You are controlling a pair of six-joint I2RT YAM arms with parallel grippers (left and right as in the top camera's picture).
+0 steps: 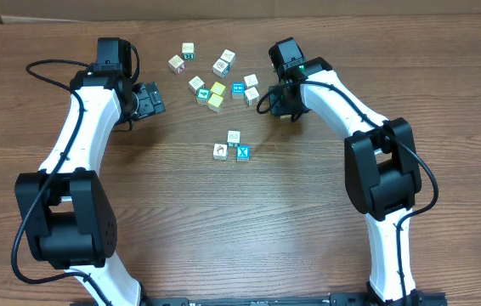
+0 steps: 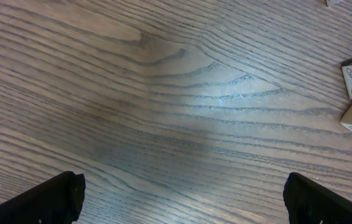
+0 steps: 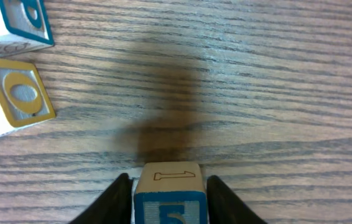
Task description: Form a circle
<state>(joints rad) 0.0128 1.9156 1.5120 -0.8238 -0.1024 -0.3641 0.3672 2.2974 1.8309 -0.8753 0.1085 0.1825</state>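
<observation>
Wood lies bare across the near half of the tabletop (image 1: 308,221), between the 2 arm bases, so there is plenty of room on that side. Past it sits the cluster (image 1: 234,138) that is to become the circle: 3 small cubes, 2 white-faced and 1 blue-faced, packed close near the middle. Farther on and to the right, the right end effector (image 3: 171,200) is closed partway onto a blue-faced cube (image 3: 168,180), with a finger against each side. Whether that cube is off the wood I cannot tell. On the other side the left end effector (image 2: 182,191) is spread wide and holds nothing, well apart from the cluster. Farthest lies the loose scatter (image 1: 216,102) of white, yellow and teal cubes, near the right fingers.

As I judge it, the hold is out near the fingertips, so the cube could twist or slip in transit. Set down too hard or off line, it would shove the 3 cubes apart. A wide swing could also clip the scatter. The way from the right end effector to the cluster is bare wood.
</observation>
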